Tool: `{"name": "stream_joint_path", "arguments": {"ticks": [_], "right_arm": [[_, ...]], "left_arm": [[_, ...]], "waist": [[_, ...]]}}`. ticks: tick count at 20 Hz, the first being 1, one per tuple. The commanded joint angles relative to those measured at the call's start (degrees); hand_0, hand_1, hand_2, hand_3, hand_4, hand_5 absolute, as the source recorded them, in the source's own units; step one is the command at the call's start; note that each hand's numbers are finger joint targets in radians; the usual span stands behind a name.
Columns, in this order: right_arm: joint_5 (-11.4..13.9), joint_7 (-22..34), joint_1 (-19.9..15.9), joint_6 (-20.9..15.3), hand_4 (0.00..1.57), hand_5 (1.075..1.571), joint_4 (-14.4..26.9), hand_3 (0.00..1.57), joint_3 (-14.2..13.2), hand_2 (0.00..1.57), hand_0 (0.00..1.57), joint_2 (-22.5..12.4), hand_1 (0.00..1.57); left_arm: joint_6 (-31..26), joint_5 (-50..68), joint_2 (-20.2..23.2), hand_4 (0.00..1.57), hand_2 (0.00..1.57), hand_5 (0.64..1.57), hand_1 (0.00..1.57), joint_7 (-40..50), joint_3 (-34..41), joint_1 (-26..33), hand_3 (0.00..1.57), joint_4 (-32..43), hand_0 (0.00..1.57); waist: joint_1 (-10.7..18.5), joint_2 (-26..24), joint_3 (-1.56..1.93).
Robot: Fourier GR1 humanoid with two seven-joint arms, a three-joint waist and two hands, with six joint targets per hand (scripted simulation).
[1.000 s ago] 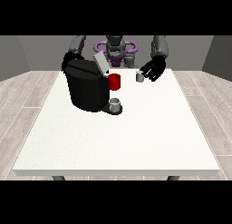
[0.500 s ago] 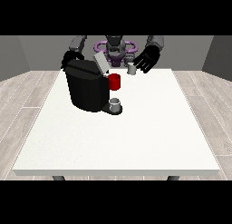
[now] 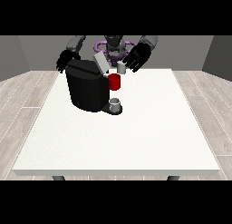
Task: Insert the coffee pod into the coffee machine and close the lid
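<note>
My hand at the view's right (image 3: 137,56) grips the small grey coffee pod (image 3: 121,67), just beside the black coffee machine's (image 3: 88,89) raised lid (image 3: 101,63), nearer than my other hand (image 3: 63,61).

Robot hand (image 3: 137,56) with pod (image 3: 121,67), nearer machine (image 3: 89,86)
</note>
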Motion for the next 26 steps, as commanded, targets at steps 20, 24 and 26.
{"name": "stream_joint_path", "arguments": {"ticks": [20, 24, 26], "right_arm": [[-2.5, -0.7, -0.3, 0.7, 0.50, 1.571, -1.4, 0.00, -2.6, 0.00, 0.00, -0.5, 0.00], [-0.5, -0.2, 1.6, -1.2, 0.53, 1.571, -1.8, 0.00, -0.5, 0.00, 0.00, 1.3, 0.00], [0.1, -0.9, -1.6, -2.6, 0.48, 1.571, -2.0, 0.00, -1.5, 0.00, 0.00, 1.0, 0.00]], "left_arm": [[0.4, -2.7, -1.6, 0.49, 1.25, 1.571, 1.18, -0.4, -0.5, -1.9, 1.18, 1.5, 1.18], [0.8, -3.0, -2.7, 0.50, 1.27, 1.571, 1.20, -0.9, -0.7, -1.8, 1.20, 1.4, 1.20], [-1.8, -2.3, -0.5, 0.52, 1.28, 1.571, 1.20, -0.7, 0.3, -4.3, 1.21, 2.3, 1.20]], "waist": [[-0.9, 3.0, 0.01], [-0.7, 1.7, 0.00], [-0.4, 4.2, 0.00]]}}
